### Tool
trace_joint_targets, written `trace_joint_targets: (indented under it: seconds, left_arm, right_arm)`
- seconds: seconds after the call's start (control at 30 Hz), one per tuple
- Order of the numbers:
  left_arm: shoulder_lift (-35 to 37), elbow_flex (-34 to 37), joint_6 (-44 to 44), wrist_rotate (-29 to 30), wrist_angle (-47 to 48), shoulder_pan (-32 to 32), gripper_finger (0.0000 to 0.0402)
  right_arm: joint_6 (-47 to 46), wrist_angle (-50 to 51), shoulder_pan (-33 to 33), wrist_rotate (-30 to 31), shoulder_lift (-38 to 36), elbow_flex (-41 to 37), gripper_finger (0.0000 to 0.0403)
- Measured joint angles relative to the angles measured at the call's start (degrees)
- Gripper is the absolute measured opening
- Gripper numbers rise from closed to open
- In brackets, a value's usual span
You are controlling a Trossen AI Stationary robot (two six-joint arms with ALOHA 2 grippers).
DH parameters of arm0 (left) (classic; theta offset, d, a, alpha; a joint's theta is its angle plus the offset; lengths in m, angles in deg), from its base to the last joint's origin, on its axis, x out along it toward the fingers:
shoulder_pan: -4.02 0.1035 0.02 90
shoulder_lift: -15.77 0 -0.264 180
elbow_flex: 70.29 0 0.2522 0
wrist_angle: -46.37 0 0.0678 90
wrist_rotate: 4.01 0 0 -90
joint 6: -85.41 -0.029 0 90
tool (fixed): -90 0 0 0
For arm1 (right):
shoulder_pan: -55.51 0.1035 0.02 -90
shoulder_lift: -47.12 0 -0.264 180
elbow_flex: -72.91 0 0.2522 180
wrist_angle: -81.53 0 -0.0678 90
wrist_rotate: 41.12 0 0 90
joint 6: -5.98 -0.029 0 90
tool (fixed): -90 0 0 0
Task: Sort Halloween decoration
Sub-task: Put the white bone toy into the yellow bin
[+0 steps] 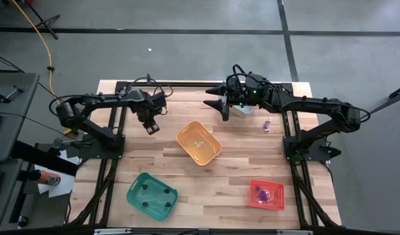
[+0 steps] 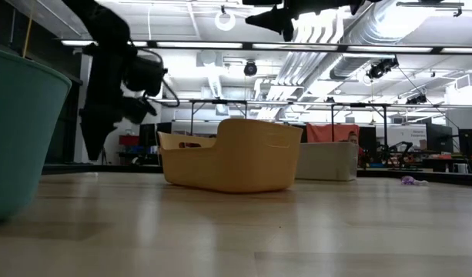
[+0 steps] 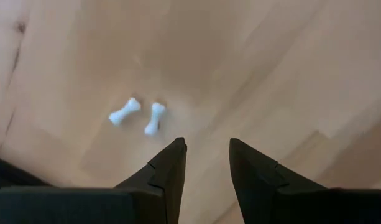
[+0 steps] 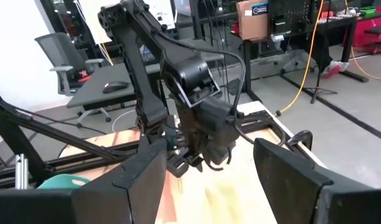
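Two tiny white bone trinkets [image 3: 125, 112] [image 3: 155, 118] lie flat on the wooden table [image 3: 271, 74], side by side. My left gripper [image 3: 207, 144] points straight down above the table, just beside them, open with nothing between its fingers; the high view shows it [image 1: 152, 128] left of the orange bin [image 1: 198, 142]. A purple trinket [image 1: 267, 125] lies on the table at the right. My right gripper [image 1: 216, 102] hangs high over the far middle, level and open, empty.
A green bin [image 1: 152, 194] stands near the front left and a red bin [image 1: 266, 194] with purple trinkets at the front right. A whitish bin [image 2: 328, 161] sits at the back under the right arm. Bare wood lies between the bins.
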Motion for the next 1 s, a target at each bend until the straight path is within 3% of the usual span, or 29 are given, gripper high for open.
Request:
trace_joint_targets:
  seconds: [0.27, 0.53, 0.8, 1.0]
  left_arm:
    - [0.92, 3.29, -0.41, 0.37, -7.64, 1.95, 0.0113]
    - [0.92, 3.29, -4.26, 0.81, -7.45, 6.18, 0.0113]
    - [0.88, 3.29, -10.49, -3.64, -6.68, 10.47, 0.0113]
    - [-2.37, 3.29, -12.19, -3.73, -6.52, 12.28, 0.0113]
  right_arm:
    - [-1.33, 0.29, 0.00, 0.47, 0.00, 0.00, 0.0236]
    - [-2.84, 0.29, 0.00, 0.47, 0.00, 0.00, 0.0236]
    - [-5.01, 0.28, 0.00, 0.47, 0.00, 0.00, 0.0236]
    - [-5.38, 0.26, 0.00, 0.78, 0.00, 0.00, 0.0236]
